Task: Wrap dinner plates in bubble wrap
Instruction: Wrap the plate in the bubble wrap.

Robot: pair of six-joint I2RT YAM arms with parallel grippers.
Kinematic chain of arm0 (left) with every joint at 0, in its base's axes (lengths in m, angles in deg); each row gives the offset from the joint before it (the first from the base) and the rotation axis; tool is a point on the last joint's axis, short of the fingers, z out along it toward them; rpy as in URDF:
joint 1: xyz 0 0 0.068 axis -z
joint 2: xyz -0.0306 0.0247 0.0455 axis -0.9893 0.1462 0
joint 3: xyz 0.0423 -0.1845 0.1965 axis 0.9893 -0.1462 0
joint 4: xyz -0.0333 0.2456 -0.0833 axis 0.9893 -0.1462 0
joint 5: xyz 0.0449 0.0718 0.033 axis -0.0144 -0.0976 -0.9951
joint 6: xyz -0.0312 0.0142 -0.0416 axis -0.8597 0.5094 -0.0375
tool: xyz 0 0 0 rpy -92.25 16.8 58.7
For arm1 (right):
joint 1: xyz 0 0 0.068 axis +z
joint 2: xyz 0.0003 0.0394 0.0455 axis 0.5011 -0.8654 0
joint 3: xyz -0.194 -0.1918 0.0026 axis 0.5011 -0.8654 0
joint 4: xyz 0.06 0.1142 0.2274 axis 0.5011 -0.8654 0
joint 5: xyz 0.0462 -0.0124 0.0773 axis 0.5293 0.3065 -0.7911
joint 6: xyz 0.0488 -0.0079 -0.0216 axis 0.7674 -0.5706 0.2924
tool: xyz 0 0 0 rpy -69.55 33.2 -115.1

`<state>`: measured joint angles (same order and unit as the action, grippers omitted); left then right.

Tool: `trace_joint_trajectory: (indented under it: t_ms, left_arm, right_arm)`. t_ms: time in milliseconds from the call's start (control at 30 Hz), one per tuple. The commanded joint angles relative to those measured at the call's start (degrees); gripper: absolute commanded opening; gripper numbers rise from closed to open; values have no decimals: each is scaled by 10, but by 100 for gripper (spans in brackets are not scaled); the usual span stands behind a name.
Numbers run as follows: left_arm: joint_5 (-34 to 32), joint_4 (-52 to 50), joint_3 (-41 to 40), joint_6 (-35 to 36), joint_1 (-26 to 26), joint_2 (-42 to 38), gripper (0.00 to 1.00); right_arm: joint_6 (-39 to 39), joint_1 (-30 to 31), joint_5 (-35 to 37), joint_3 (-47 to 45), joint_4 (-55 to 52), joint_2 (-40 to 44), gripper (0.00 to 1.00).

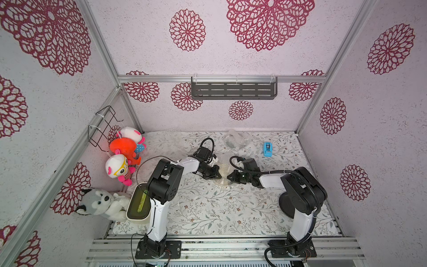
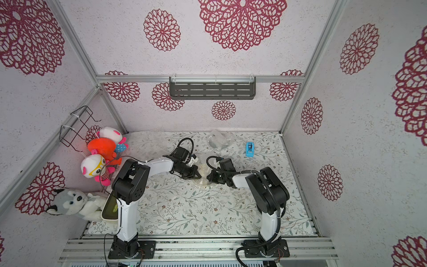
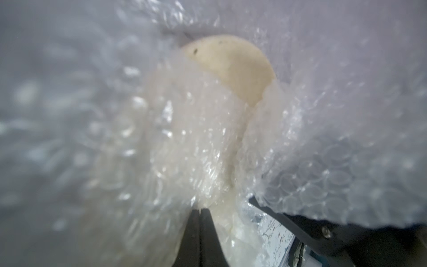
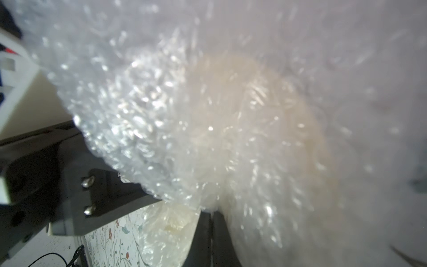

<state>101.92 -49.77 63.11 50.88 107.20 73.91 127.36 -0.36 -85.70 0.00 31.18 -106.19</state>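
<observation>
A cream dinner plate (image 3: 233, 67) lies mid-table inside crinkly clear bubble wrap (image 1: 223, 170), with only one bare arc of it showing in the left wrist view. Through the wrap it is a pale blur (image 4: 254, 138) in the right wrist view. My left gripper (image 3: 201, 209) is shut, pinching the wrap at its tips, on the bundle's left side (image 1: 218, 174). My right gripper (image 4: 210, 212) is shut on the wrap too, facing it from the right (image 1: 230, 178). A black plate (image 1: 285, 204) lies partly behind the right arm.
A flat bubble wrap sheet (image 1: 161, 141) lies at the back left. A crumpled wrapped bundle (image 1: 234, 139) with something dark inside sits at the back, a blue tape dispenser (image 1: 268, 149) to its right. A cream tub (image 1: 138, 203) and plush toys (image 1: 120, 168) stand along the left wall.
</observation>
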Motion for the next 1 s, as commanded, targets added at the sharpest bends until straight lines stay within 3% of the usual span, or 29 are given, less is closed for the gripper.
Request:
trace_joint_trajectory:
  t_ms: [0, 200, 333, 433, 500, 633, 733, 833, 967]
  left_arm:
    - [-58, -22, -10, -20, -4, 36, 0]
    - [-58, 11, -27, -51, 4, 39, 0]
    - [-49, 9, -30, -55, 4, 23, 0]
    - [-49, 11, -46, -63, -6, -15, 22]
    - [-33, 32, -62, -83, -14, -40, 30]
    - [13, 92, -76, -129, -17, -61, 37]
    - [-8, 121, -78, -158, -9, -60, 43]
    - [1, 141, -75, -173, 0, -38, 45]
    - [22, 254, -137, -216, -9, -61, 46]
  right_arm:
    - [18, 2, -24, 17, 4, 29, 0]
    - [36, 32, -119, 51, 58, -33, 0]
    - [15, 37, -89, 10, 33, -71, 0]
    - [12, 22, -81, -11, 10, -77, 0]
    - [7, 18, -76, -16, 5, -70, 0]
    - [-14, 18, -75, -8, -15, -70, 0]
    - [-14, 20, -91, -9, 2, -71, 0]
    - [-13, 27, -108, -14, 41, -60, 0]
    - [-5, 30, -99, -15, 45, -60, 0]
